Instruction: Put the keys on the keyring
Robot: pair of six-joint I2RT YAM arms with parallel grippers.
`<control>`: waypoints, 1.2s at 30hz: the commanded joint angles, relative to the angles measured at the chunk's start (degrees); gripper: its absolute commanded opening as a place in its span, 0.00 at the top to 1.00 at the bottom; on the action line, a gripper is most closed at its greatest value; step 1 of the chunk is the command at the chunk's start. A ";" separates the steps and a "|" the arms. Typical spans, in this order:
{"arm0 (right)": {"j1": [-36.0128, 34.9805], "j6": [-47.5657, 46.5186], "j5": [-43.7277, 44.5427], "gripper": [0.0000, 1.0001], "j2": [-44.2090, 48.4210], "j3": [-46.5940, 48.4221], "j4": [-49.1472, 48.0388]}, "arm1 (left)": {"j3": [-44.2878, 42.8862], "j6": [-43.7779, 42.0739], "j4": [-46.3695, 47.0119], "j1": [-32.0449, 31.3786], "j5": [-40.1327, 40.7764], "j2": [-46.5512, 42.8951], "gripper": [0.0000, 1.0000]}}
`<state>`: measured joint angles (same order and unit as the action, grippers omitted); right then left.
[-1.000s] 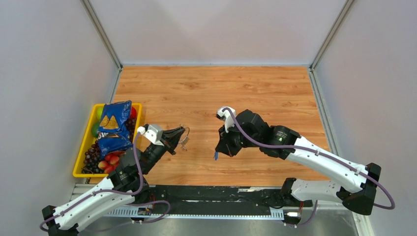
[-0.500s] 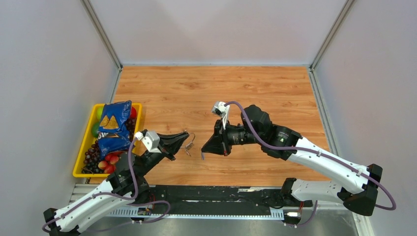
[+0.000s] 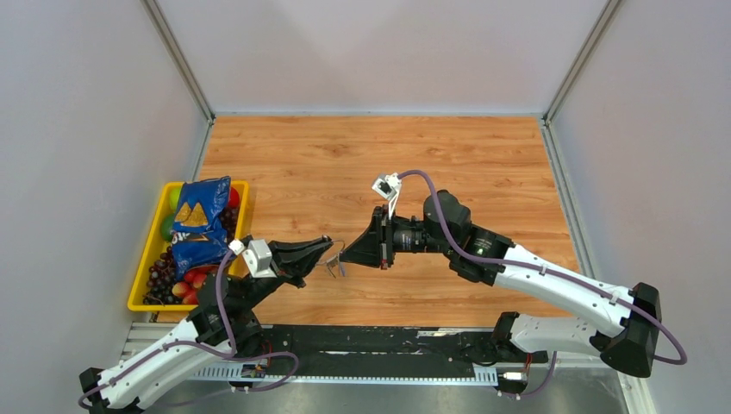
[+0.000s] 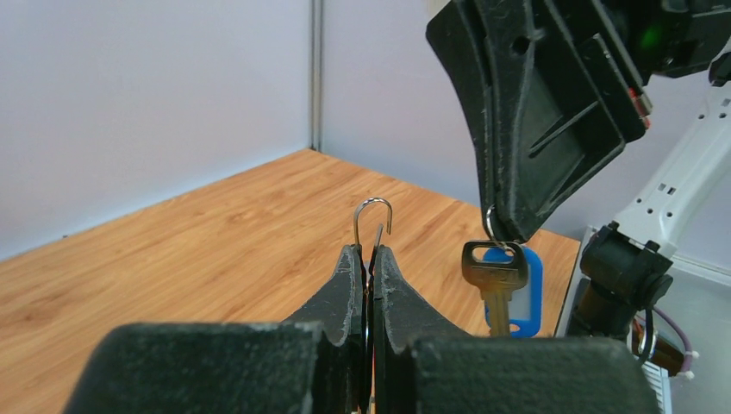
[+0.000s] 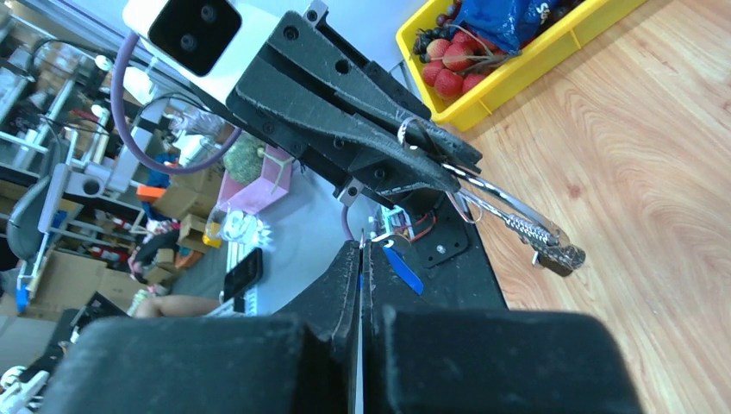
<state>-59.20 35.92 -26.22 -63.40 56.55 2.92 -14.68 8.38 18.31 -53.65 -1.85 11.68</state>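
**A:** where's the keyring at rn?

**B:** up off the counter (image 3: 388,155), front and middle, between the arms. The left end effector (image 4: 366,256) is clamped tight on the keyring (image 4: 372,202), with the open hook end poking out past its tips. The right end effector (image 4: 509,231) is clenched too. Looks like it's pinching the little loop that the silver key (image 4: 494,278) and blue plastic tag hang from, just beside the hook.

**A:** fiddly to handle?

**B:** I'd guess so. Featherlight, stiff thin wire, slick metal, and they'll swing. Better to pinch a key flat on its head. Writing: the chip bag (image 3: 200,220) print is too small to read.
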 commanded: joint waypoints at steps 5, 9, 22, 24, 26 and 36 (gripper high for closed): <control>-0.15 8.83 1.07 1.00 -0.53 -3.09 -13.57 | 0.97 -1.66 5.61 -0.03 -3.01 -1.64 1.00; -0.13 11.10 2.05 1.00 -1.01 -4.30 -15.62 | 1.23 -1.85 6.15 0.00 -3.63 -1.84 1.00; -0.15 15.15 3.88 1.00 -1.77 -5.78 -17.83 | 2.90 -2.76 8.70 -0.01 -4.76 -3.16 1.00; -0.14 16.03 4.04 1.00 -2.07 -5.98 -18.18 | 3.10 -2.96 9.16 -0.02 -5.09 -3.21 1.00; -0.19 16.71 4.28 1.00 -2.21 -6.19 -18.75 | 3.34 -3.06 9.54 0.04 -5.22 -3.18 1.00; -0.14 19.55 6.22 1.00 -2.61 -6.70 -18.98 | 4.25 -3.54 10.62 -0.01 -5.30 -4.13 1.00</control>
<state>-59.20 53.06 -21.71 -66.26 50.43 -12.62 -10.74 5.96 24.80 -53.65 -6.00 8.23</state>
